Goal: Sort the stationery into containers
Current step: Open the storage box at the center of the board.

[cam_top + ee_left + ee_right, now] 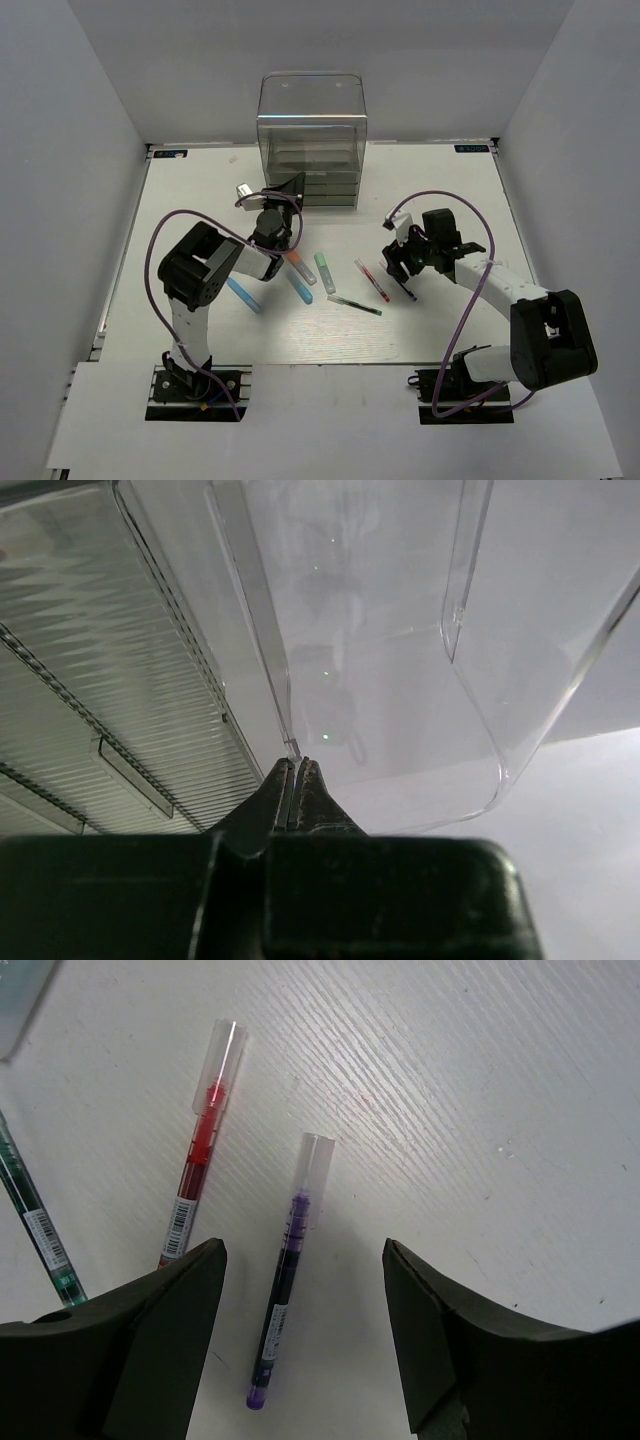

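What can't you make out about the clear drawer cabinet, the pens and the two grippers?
- Contents of the clear plastic drawer cabinet: top external view, too small, blurred by stacked see-through walls.
- Whether the shut left gripper pinches the clear plastic edge: left wrist view, its own fingertips cover the contact.
- The thin green pen, full length: right wrist view, cut by the left edge and the open right gripper's finger.
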{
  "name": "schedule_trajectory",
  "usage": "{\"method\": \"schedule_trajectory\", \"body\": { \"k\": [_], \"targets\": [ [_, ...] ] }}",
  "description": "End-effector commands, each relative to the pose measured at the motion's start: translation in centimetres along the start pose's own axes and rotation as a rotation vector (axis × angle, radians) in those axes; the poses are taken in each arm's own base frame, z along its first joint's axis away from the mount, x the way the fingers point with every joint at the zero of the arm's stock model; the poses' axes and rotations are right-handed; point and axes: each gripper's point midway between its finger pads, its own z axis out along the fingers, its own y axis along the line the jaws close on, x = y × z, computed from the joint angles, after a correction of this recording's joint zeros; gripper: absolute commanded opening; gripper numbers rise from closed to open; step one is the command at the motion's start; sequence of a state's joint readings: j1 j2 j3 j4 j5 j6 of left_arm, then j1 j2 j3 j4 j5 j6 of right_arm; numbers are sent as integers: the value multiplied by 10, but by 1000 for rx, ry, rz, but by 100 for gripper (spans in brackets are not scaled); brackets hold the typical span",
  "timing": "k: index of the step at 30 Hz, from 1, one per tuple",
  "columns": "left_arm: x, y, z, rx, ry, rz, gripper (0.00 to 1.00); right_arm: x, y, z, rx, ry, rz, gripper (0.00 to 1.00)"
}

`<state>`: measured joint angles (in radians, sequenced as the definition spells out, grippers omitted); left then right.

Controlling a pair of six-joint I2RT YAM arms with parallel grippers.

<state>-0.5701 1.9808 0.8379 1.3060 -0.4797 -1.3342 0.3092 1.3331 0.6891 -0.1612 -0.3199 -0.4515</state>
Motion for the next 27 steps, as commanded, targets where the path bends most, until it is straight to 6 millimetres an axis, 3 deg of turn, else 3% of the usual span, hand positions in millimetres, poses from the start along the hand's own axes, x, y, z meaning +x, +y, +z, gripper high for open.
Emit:
{"method": "schedule_trajectory", "body": {
  "k": [1,17,24,27],
  "targets": [
    [-3,-53,-4,120,21,-12,0,-15,6,-5,-31,-54,-33,70],
    [-6,-95,-8,211,41,-19,0,-21,9,6,-51,-50,-62,70],
    [-12,-118,-8,255,27,-32,0,-12,2,17,-9,8,-44,70],
    [-12,-118,-8,255,27,-32,0,-6,0,22,11,39,-40,70]
  ]
}}
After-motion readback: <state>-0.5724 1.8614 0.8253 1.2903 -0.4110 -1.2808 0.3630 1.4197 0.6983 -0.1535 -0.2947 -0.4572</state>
